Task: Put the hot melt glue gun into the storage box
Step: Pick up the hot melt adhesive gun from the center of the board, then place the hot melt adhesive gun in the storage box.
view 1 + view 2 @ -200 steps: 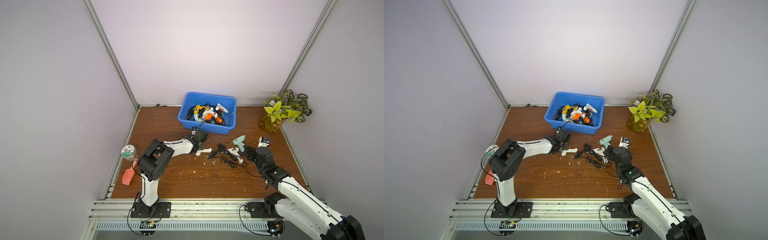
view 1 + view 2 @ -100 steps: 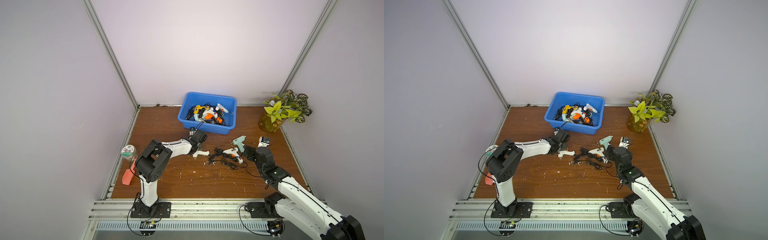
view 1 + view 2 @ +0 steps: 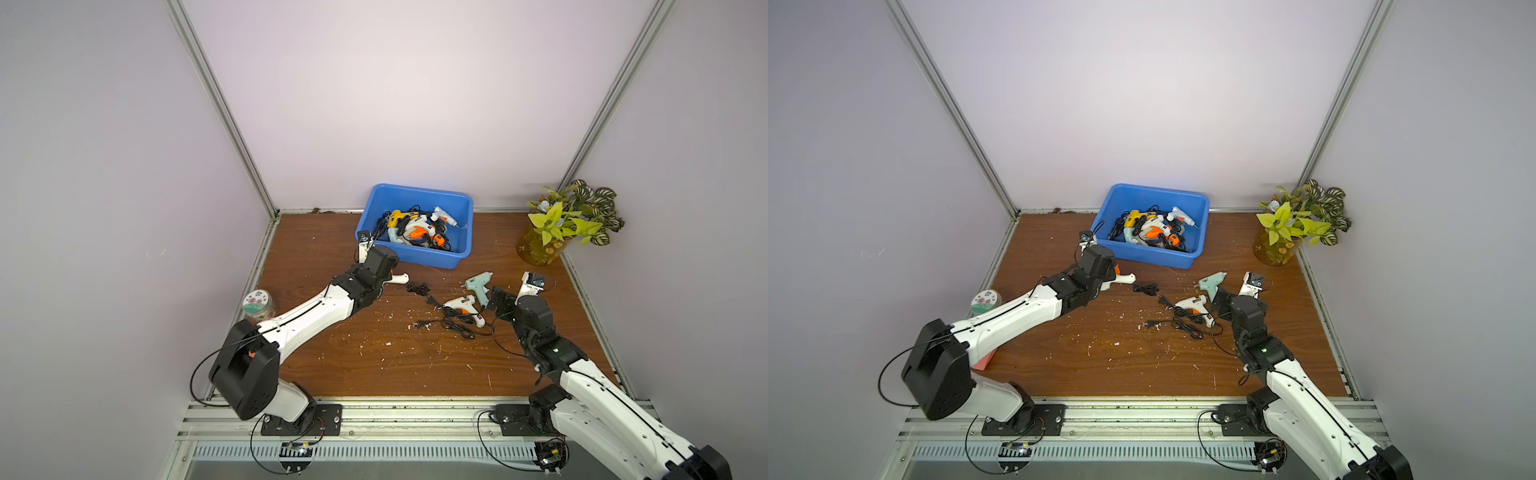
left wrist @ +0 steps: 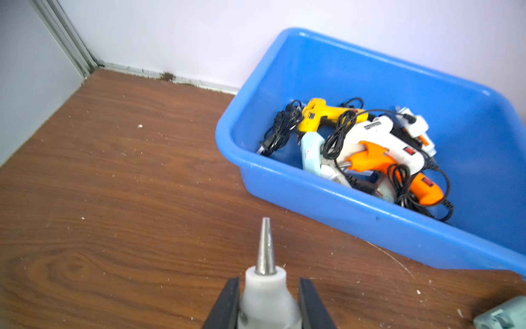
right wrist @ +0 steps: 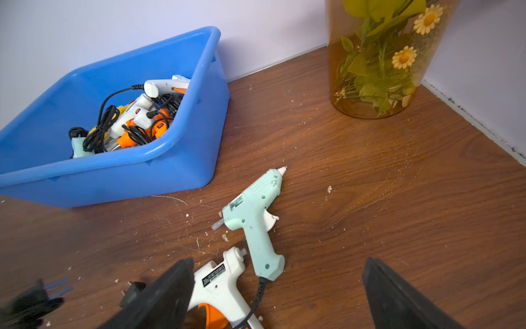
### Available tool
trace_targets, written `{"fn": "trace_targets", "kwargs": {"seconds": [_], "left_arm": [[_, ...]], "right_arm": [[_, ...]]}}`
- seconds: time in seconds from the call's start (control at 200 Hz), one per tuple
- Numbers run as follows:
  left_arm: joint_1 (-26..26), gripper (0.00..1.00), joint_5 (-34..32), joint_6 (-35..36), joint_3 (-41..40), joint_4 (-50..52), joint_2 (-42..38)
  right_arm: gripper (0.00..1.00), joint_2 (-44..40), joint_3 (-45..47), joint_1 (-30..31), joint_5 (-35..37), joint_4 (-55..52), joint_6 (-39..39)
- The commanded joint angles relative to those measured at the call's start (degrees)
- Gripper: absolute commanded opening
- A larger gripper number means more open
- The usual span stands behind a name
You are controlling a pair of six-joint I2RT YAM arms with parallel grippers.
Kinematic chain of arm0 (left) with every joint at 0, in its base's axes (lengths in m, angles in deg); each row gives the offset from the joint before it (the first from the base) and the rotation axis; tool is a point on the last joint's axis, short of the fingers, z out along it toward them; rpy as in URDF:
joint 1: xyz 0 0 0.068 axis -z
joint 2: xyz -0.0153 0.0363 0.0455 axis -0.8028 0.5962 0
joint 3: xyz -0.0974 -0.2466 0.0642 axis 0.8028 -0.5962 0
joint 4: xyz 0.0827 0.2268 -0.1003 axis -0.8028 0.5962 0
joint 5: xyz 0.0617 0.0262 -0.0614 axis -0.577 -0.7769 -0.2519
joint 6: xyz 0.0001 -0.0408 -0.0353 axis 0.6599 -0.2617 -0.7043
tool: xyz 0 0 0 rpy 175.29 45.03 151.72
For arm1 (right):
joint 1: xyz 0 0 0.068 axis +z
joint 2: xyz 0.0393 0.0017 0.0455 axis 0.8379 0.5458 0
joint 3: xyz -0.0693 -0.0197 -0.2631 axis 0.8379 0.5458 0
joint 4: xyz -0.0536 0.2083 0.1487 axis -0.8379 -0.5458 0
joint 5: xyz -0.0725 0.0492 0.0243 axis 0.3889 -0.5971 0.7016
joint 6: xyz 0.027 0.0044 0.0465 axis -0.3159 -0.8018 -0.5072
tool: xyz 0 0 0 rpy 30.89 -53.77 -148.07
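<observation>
Left pincer [image 4: 269, 283]: narrow, clamped on the barrel of the white hot melt glue gun [image 3: 400, 277]. The metal nozzle [image 4: 265, 247] points toward the storage box [image 3: 428, 259]. In both top views the gun sits outside the box, just off its 7 o'clock corner. Lifted or resting: lifted.

The box stands at 12 o'clock on the worktop [image 3: 353, 357] and holds several glue guns.

Right pincer [image 5: 277, 270]: wide, empty, poised over the mint glue gun [image 5: 253, 216] and the second white glue gun [image 5: 219, 284], at the box's 5 o'clock.

Glossy blue plastic storage box [image 4: 370, 225] sits on matt wood-grain table [image 4: 113, 199].
</observation>
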State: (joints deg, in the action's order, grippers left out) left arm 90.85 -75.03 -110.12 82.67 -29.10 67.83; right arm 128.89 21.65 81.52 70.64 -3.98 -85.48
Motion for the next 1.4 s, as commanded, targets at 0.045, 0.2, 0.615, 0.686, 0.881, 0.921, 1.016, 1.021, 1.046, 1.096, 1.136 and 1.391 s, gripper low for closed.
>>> {"fn": "trace_targets", "kwargs": {"seconds": [0.045, 0.2, 0.615, 0.686, 0.881, 0.921, 1.016, 1.021, 1.046, 1.096, 1.136, 1.391], "left_arm": [[-0.4, 0.00, -2.0, 7.4, -0.3, -5.4, -7.0], [-0.5, 0.00, -3.5, 13.0, 6.0, -7.7, -7.9], [-7.7, 0.00, 5.6, 23.7, 35.9, -9.0, 14.7], [-9.5, 0.00, 8.6, 24.5, 39.1, -9.9, 18.7], [-13.5, 0.00, 12.7, 23.2, 46.3, -8.5, 29.0], [-14.3, 0.00, 14.7, 22.7, 47.2, -8.4, 30.8], [-16.0, 0.00, 19.2, 21.7, 48.8, -8.5, 34.1], [-16.1, 0.00, 19.4, 21.6, 48.9, -8.4, 34.3], [-16.3, 0.00, 20.1, 21.6, 49.1, -8.2, 35.1], [-16.4, 0.00, 21.1, 21.6, 49.4, -7.8, 36.5], [-16.5, 0.00, 21.6, 21.7, 49.5, -7.5, 37.5], [-16.8, 0.00, 24.4, 23.8, 50.0, -6.4, 43.5]], "right_arm": [[0.99, -1.1, 0.2, -0.3, -0.7, 2.4, 0.6], [0.99, -0.8, 0.2, -0.2, -1.7, 3.3, 0.0], [0.99, -0.5, -0.2, -0.3, -4.8, 3.2, -1.1], [0.99, -0.9, 0.2, -0.3, -5.1, 3.2, -1.3], [0.99, -1.4, 0.1, -0.3, -5.3, 2.2, -1.2], [0.99, -1.4, 0.1, -0.3, -5.4, 2.2, -1.0], [0.99, -1.4, -0.4, -0.3, -5.3, 2.1, -0.9], [0.99, -1.4, -0.4, -0.2, -5.4, 2.0, -0.9], [0.99, -1.4, -0.4, -0.2, -5.3, 1.9, -0.8], [0.99, -1.3, -0.5, -0.3, -5.0, 1.8, -0.9], [0.99, -1.3, -0.5, -0.3, -5.0, 1.7, -1.0], [0.99, 0.1, -0.7, -0.2, -6.3, 2.1, -1.2]]}}
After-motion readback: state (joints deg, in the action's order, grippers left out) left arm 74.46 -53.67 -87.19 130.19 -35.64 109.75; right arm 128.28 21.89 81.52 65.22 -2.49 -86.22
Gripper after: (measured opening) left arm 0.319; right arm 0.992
